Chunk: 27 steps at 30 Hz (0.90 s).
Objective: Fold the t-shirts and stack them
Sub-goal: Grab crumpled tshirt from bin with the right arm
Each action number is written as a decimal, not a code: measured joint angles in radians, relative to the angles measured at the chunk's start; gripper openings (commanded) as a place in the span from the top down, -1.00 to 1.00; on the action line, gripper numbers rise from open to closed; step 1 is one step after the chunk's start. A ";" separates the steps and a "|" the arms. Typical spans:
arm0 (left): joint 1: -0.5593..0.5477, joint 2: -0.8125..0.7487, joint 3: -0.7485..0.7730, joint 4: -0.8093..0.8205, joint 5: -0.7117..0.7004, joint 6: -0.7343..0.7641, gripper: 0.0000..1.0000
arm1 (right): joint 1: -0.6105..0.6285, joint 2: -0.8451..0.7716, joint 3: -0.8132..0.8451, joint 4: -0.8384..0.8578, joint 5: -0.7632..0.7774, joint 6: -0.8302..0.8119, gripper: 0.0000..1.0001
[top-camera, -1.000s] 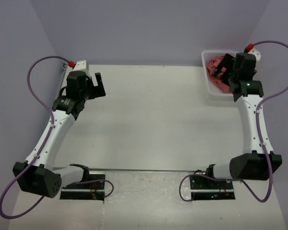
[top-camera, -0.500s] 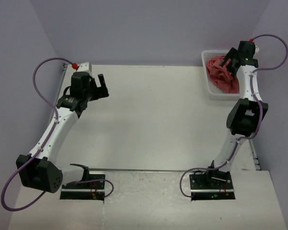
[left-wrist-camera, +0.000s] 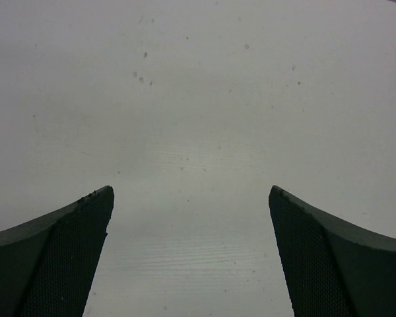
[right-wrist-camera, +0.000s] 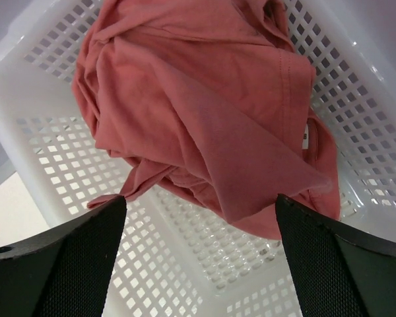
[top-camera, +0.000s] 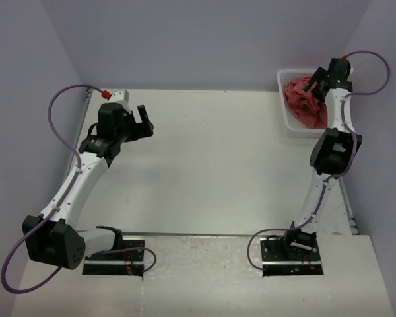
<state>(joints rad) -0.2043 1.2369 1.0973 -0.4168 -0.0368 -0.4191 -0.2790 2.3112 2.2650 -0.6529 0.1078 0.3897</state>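
Observation:
Brick-red t-shirts (top-camera: 305, 105) lie crumpled in a white mesh basket (top-camera: 289, 125) at the table's far right corner. In the right wrist view the red cloth (right-wrist-camera: 204, 119) fills the upper part of the basket (right-wrist-camera: 46, 178). My right gripper (top-camera: 315, 84) hangs above the basket, open and empty, its fingers wide apart over the cloth (right-wrist-camera: 198, 264). My left gripper (top-camera: 144, 119) is open and empty over the bare table at the far left (left-wrist-camera: 191, 257).
The white table (top-camera: 204, 165) runs between the two arms. Purple walls close the back and both sides. A purple cable (top-camera: 59, 105) loops beside the left arm. The arm bases (top-camera: 115, 257) sit at the near edge.
My right arm has moved down, carrying the gripper lower over the basket's far side. My left gripper has drifted slightly right and down.

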 measured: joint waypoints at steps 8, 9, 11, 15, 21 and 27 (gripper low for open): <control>0.000 -0.045 0.000 0.008 0.007 0.003 -1.00 | 0.001 0.026 -0.021 0.026 0.005 -0.015 -0.78; 0.000 -0.046 0.000 0.008 0.008 0.003 -1.00 | 0.001 0.028 -0.021 0.027 0.005 -0.017 -0.69; 0.000 -0.046 0.000 0.008 0.008 0.003 -1.00 | 0.001 0.033 -0.021 0.035 0.005 -0.020 -0.62; 0.000 -0.046 0.000 0.008 0.008 0.006 -1.00 | 0.001 0.046 -0.021 0.040 0.011 -0.021 -0.30; 0.000 -0.051 0.000 0.008 0.008 0.011 -1.00 | -0.005 0.066 -0.010 0.038 0.028 -0.026 0.06; 0.000 -0.057 0.000 0.007 0.008 0.017 -1.00 | -0.016 0.086 0.040 0.037 0.048 -0.033 0.43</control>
<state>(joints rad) -0.2043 1.1797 1.0973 -0.4099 -0.0284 -0.4019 -0.2951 2.3970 2.3047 -0.6159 0.1555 0.3565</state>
